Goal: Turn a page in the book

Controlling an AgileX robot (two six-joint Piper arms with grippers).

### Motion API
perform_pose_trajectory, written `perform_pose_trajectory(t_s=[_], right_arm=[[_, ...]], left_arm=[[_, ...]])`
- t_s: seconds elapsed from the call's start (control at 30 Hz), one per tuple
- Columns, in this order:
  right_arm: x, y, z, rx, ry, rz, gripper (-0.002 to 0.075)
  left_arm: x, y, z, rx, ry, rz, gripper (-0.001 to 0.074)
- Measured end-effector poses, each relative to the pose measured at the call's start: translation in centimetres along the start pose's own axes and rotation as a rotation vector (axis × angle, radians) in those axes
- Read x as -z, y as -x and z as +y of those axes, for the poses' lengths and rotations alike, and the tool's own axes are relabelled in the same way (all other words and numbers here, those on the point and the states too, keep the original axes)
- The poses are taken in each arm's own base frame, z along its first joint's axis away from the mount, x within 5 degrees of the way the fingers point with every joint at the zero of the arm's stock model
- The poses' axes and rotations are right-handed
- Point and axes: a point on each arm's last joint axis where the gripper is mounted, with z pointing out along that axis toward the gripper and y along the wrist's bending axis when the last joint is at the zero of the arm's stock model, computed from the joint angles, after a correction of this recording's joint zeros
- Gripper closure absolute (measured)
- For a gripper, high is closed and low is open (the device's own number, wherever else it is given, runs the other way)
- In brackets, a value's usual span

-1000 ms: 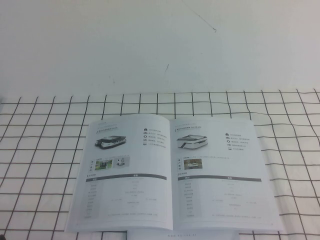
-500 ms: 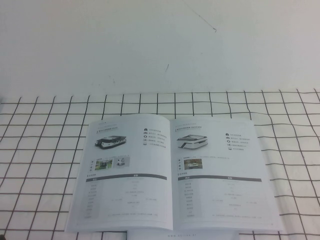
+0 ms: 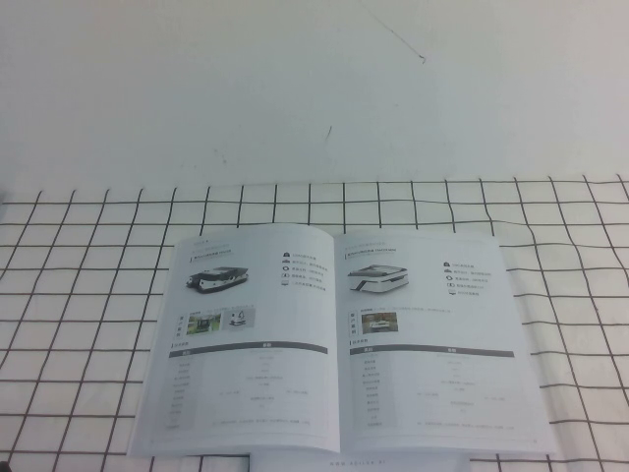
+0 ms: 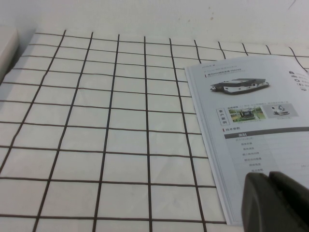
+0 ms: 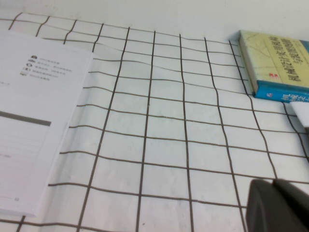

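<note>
The book (image 3: 334, 339) lies open and flat on the checkered cloth in the high view. Its right-hand page (image 3: 432, 334) shows a low flat white vehicle above a dark-headed table. Neither gripper shows in the high view. In the left wrist view my left gripper (image 4: 269, 176) is shut and empty, hovering short of the near left corner of the book's left page (image 4: 251, 125). In the right wrist view my right gripper (image 5: 273, 182) is shut and empty, above bare cloth to the right of the page's outer edge (image 5: 34, 121).
A yellow and blue closed book (image 5: 277, 63) lies on the cloth at the far right. A plain white sheet (image 3: 344, 460) sticks out under the booklet's near edge. A pale flat object (image 4: 7, 48) sits at the far left. The checkered cloth (image 3: 79, 324) covers the near half of the table.
</note>
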Motion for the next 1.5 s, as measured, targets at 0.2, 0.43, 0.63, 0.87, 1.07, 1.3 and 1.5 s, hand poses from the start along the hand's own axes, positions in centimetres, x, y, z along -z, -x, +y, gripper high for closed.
perform_pose_trajectory(t_s=[0.2, 0.43, 0.63, 0.87, 1.07, 1.3, 1.5], right_arm=[[0.0, 0.0, 0.0, 0.0, 0.0, 0.0, 0.0727], [0.0, 0.0, 0.0, 0.0, 0.0, 0.0, 0.0727], [0.0, 0.0, 0.0, 0.0, 0.0, 0.0, 0.0727], [0.0, 0.0, 0.0, 0.0, 0.0, 0.0, 0.0727], [0.0, 0.0, 0.0, 0.0, 0.0, 0.0, 0.0727], [0.0, 0.0, 0.0, 0.0, 0.0, 0.0, 0.0727], [0.0, 0.25, -0.06, 0.002, -0.006, -0.028, 0.0727]], left_arm=[[0.0, 0.0, 0.0, 0.0, 0.0, 0.0, 0.0738], [0.0, 0.0, 0.0, 0.0, 0.0, 0.0, 0.0738], [0.0, 0.0, 0.0, 0.0, 0.0, 0.0, 0.0738], [0.0, 0.0, 0.0, 0.0, 0.0, 0.0, 0.0738], [0.0, 0.0, 0.0, 0.0, 0.0, 0.0, 0.0738], [0.0, 0.02, 0.0, 0.0, -0.001, -0.002, 0.0738], [0.0, 0.73, -0.02, -0.047, -0.002, -0.089, 0.0737]])
